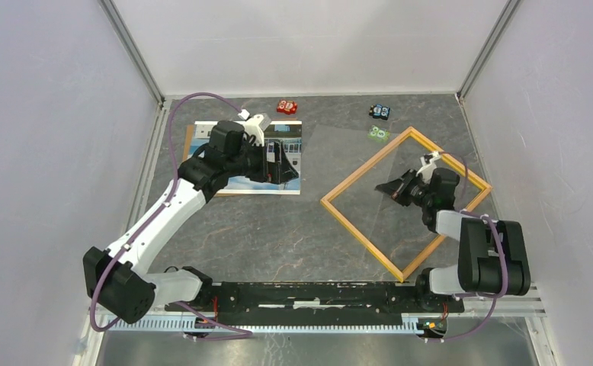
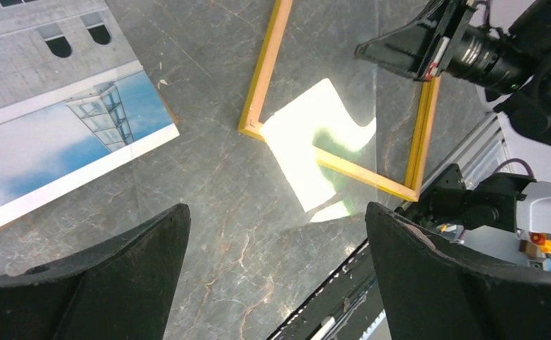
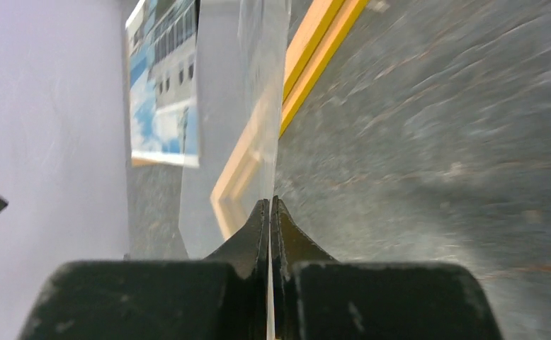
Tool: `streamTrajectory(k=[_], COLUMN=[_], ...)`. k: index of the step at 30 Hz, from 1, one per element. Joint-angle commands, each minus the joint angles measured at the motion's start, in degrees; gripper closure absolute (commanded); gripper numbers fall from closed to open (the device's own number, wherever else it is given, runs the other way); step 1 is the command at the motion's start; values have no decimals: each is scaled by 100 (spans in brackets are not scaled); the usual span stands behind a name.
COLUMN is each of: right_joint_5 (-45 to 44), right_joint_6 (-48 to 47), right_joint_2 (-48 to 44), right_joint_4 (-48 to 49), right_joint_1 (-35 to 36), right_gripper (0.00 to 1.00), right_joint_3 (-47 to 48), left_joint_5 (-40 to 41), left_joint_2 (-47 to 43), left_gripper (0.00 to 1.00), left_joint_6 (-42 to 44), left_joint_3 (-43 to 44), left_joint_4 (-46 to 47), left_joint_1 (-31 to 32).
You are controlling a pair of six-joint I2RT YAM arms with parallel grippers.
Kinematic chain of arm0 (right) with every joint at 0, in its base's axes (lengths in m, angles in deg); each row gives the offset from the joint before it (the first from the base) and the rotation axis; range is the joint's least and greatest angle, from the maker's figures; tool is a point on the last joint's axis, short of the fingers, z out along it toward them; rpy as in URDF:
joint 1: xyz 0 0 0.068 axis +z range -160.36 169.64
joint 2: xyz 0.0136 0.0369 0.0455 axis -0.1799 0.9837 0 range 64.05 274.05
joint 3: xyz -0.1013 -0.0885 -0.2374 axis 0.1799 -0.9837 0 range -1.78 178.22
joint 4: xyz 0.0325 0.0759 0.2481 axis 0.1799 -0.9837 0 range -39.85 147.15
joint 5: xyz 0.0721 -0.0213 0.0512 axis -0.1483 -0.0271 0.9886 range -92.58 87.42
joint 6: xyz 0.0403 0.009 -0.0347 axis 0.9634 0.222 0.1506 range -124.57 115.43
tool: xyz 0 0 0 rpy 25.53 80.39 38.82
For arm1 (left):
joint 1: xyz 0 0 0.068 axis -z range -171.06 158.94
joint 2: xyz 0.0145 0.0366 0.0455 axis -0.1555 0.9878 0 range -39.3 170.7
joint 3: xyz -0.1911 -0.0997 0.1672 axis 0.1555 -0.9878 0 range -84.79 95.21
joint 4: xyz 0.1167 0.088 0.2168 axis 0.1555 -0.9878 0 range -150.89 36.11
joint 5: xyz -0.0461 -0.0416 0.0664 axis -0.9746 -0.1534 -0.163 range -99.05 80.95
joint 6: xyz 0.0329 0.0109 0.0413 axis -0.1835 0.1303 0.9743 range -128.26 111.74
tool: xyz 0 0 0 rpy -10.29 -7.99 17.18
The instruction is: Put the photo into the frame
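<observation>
Left gripper (image 1: 282,164): open wide, its 2 dark fingers (image 2: 110,283) well apart with nothing between them, hanging above the right part of the photo (image 2: 53,134).
Right gripper (image 3: 269,205): closed tight on the edge of a clear pane (image 3: 237,106), the thin sheet pinched between its 2 fingertips.
Photo: flat and picture side up at the far left of the table (image 1: 278,229), white building and blue sky showing, well apart from the frame (image 1: 365,166).
Backing board (image 1: 189,139): brown, under the photo, with only a thin strip showing along the photo's left and near edges.
Frame: yellow-orange wood, flat on the table's right half, turned like a diamond with 1 corner pointing toward the left arm.
Clear pane: held tilted over the frame, its gripped edge raised; whether its other edge touches the table cannot be told.
Small items: 3 along the far side, a red one (image 1: 286,106), a dark blue one (image 1: 380,112) and a green one (image 1: 379,133), the green one just beside the frame's far corner.
</observation>
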Motion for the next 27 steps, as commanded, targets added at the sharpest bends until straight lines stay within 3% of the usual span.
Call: streamTrajectory(k=[1, 18, 27], right_joint_5=[-598, -799, -571], right_joint_6=[-456, -1569, -1928], right_joint_2=[-206, -501, -731], right_joint_4=[-989, -3286, -3738], right_joint_1=[-476, -2249, -2892], right_gripper=[100, 100, 100], right_joint_3=[510, 1113, 994], left_joint_5=[220, 404, 482], left_joint_2=[-209, -393, -455], left_gripper=[0, 0, 0], left_joint_6=[432, 582, 634], left_joint_3=[-47, -193, -220], left_joint_4=[-26, -54, -56], left_joint_1=[44, 327, 541])
